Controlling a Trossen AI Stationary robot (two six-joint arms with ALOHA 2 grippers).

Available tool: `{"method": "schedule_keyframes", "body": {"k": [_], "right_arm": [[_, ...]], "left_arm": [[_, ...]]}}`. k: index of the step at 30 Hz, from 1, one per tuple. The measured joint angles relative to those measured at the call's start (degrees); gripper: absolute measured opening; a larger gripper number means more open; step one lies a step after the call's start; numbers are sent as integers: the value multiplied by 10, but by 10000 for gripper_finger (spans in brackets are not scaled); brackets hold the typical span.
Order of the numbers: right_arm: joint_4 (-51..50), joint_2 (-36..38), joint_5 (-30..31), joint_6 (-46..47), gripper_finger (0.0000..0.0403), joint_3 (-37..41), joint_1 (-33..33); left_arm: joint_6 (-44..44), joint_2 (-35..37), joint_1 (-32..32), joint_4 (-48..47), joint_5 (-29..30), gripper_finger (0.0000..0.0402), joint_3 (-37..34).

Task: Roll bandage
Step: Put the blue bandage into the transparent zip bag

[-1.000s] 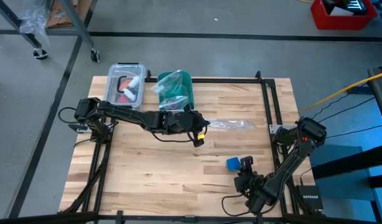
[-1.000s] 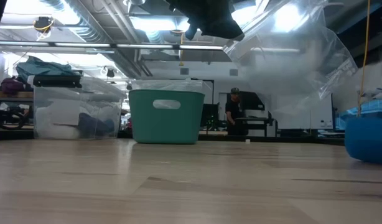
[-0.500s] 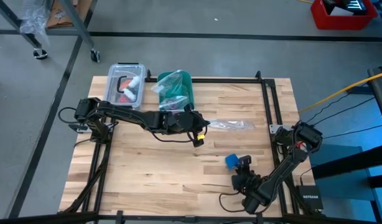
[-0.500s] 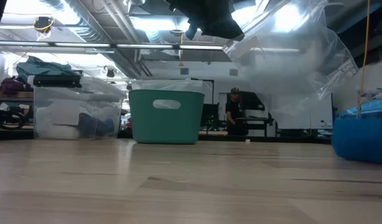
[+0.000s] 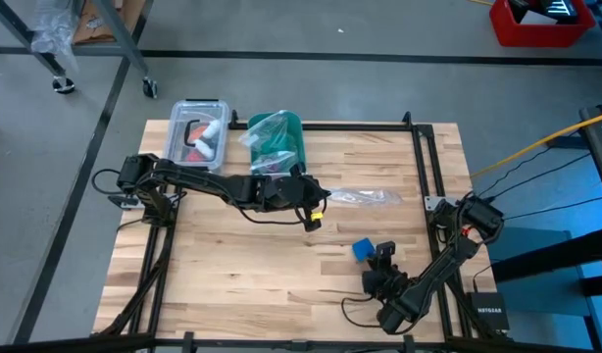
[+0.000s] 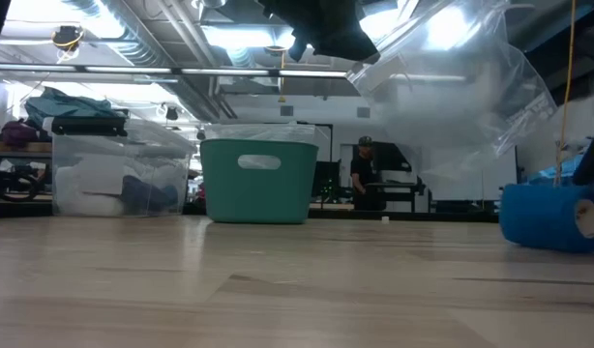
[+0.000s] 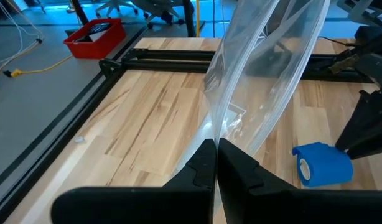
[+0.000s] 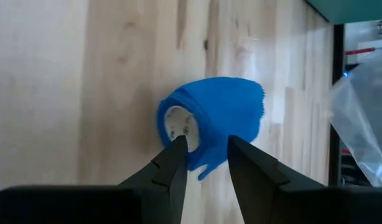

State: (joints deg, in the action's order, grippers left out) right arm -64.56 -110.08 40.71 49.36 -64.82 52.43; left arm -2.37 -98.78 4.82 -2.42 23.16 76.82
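Observation:
The bandage [image 5: 363,249] is a bright blue roll with a white core. It lies on its side near the table's near right, also seen in the low view [image 6: 551,217] and the left wrist view [image 7: 321,165]. My right gripper [image 8: 205,149] holds it, slanting down from the near side [image 5: 377,258]. My left gripper [image 7: 216,150] hovers over the table's middle [image 5: 319,208], shut on a clear plastic bag [image 7: 259,81]. My left gripper pinches a gathered edge of the clear bag [image 7: 213,127] between its shut fingers, coming nearly level from the table's left. The film spreads away from the fingers toward the right, held up off the table [image 6: 452,87]. My right gripper pinches the roll's near side [image 8: 206,140] between its two fingers, slanting down from the table's near side. One finger [image 8: 176,155] sits just below the white core end [image 8: 178,123]. The roll lies on its side, its underside [image 6: 549,246] at the table top.
A teal bin [image 5: 281,147] with plastic in it and a clear lidded box [image 5: 203,132] stand at the far left. Black frame rails [image 5: 424,167] run along the far and right edges. Bare wood lies between the arms. A person [image 6: 362,174] stands far behind.
My right gripper has sunk and tipped further down, carrying the roll a little toward the table's far left. The roll has turned with it, so its white core end now shows in the low view.

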Motion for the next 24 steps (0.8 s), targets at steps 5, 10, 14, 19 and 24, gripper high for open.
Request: {"method": "schedule_keyframes", "body": {"k": [5, 10, 14, 19, 24], "right_arm": [[-6, 0, 44, 0, 117, 0, -1], [-4, -23, 47, -1, 117, 0, -20], [-4, -53, 34, -1, 117, 0, -38], [-16, -67, 33, 0, 108, 0, -54], [-94, -65, 26, -1, 28, -26, -57]], "left_arm": [[0, 0, 0, 0, 0, 0, 0], [1, 0, 0, 0, 0, 0, 0], [13, 0, 0, 0, 0, 0, 0], [13, 0, 0, 1, 0, 0, 0], [13, 0, 0, 1, 4, 0, 0]]}}
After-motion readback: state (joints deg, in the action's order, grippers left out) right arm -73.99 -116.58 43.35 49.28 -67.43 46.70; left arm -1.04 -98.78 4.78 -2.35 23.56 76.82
